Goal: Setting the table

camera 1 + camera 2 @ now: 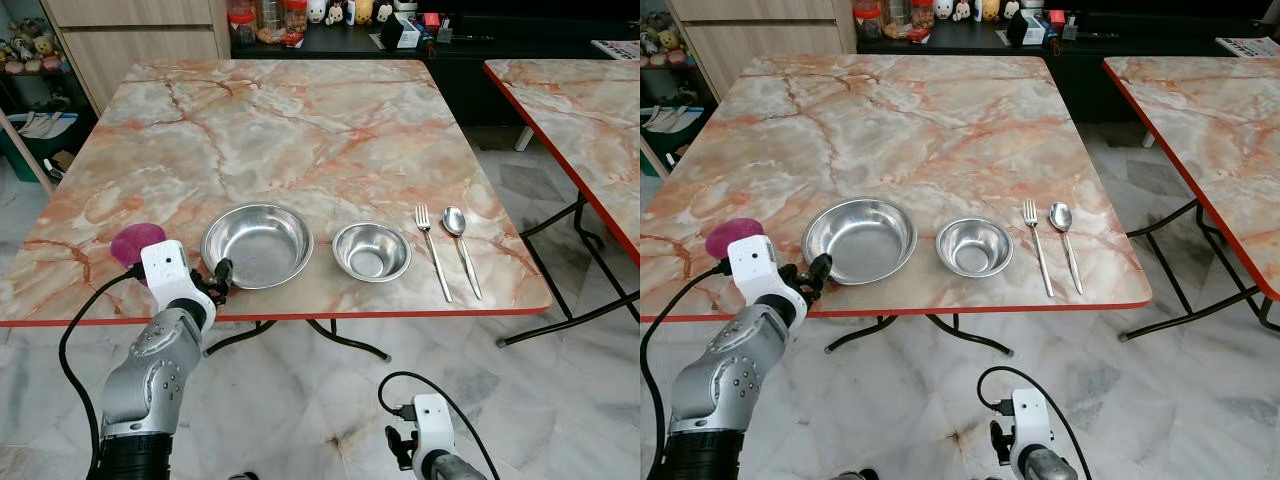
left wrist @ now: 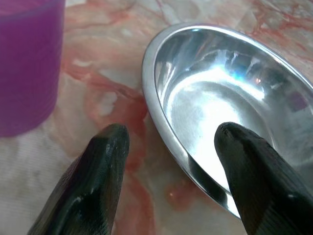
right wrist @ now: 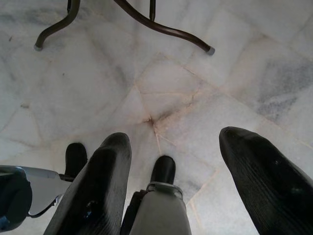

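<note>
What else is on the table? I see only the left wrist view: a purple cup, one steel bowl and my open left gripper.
Observer: To the right of that large bowl stands a smaller bowl, apart from it.
Operator: Is any cutlery there?
Observer: Yes, a fork and a spoon lie side by side, right of the smaller bowl.
Operator: Where is the right gripper?
Observer: The right gripper hangs open, low over the floor.

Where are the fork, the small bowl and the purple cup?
fork (image 1: 433, 255): left eye view, on its handle.
small bowl (image 1: 371, 251): left eye view, on its inner wall.
purple cup (image 2: 27, 63): left wrist view, on its side.
</note>
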{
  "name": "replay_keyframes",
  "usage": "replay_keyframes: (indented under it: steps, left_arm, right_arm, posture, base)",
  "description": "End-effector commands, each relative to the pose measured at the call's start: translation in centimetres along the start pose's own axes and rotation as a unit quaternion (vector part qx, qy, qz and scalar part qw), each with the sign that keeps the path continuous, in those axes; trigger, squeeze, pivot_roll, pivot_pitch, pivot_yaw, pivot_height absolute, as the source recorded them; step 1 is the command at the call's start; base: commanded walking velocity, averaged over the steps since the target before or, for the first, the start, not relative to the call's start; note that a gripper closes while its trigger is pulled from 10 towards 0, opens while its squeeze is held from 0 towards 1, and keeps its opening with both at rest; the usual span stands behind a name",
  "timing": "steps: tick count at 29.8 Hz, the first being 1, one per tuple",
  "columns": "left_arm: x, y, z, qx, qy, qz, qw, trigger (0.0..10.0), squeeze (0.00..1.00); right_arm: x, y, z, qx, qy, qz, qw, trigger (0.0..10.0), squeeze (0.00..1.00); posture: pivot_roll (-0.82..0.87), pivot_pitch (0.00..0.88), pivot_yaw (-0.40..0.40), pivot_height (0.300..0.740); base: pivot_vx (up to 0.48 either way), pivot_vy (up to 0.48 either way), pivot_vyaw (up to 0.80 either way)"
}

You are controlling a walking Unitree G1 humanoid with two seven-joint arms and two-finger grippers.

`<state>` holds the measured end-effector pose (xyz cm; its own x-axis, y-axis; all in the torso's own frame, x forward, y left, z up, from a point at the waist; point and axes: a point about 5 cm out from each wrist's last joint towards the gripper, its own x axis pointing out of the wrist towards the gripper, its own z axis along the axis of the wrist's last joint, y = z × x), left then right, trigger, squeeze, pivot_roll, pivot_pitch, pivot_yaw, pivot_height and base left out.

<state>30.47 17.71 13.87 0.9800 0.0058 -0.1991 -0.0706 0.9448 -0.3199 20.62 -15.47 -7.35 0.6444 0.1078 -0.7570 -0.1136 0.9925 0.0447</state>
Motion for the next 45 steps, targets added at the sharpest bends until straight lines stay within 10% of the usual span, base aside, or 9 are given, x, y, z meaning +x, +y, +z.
replay_keyframes:
  steps: [1, 33, 34, 45]
  left_arm:
    - [-0.1, -0.3, 0.9, 0.001, -0.007, -0.009, 1.000, 10.0, 0.00]
    - [1.6, -1.4, -0.7, -0.037, 0.058, 0.011, 0.998, 9.8, 0.00]
    - [1.6, -1.4, -0.8, -0.037, 0.060, 0.012, 0.997, 0.8, 0.00]
    - [1.7, -1.4, -0.9, -0.037, 0.066, 0.016, 0.997, 0.0, 0.00]
  right_arm:
    - [0.0, 0.0, -0.3, 0.003, 0.005, 0.001, 1.000, 10.0, 0.00]
    - [-0.1, -0.3, -0.4, 0.019, 0.005, -0.011, 1.000, 10.0, 0.00]
    - [-0.1, -0.3, -0.3, 0.019, 0.005, -0.011, 1.000, 10.0, 0.00]
    - [-0.1, -0.3, -0.2, 0.021, 0.005, -0.010, 1.000, 10.0, 0.00]
  posture:
    - [0.15, 0.095, -0.028, 0.740]
    - [0.13, 0.122, -0.023, 0.740]
    - [0.13, 0.122, -0.023, 0.740]
    - [0.13, 0.125, -0.025, 0.740]
  base:
    - [0.000, 0.000, 0.00]
    - [0.000, 0.000, 0.00]
    - [0.000, 0.000, 0.00]
    - [0.000, 0.000, 0.00]
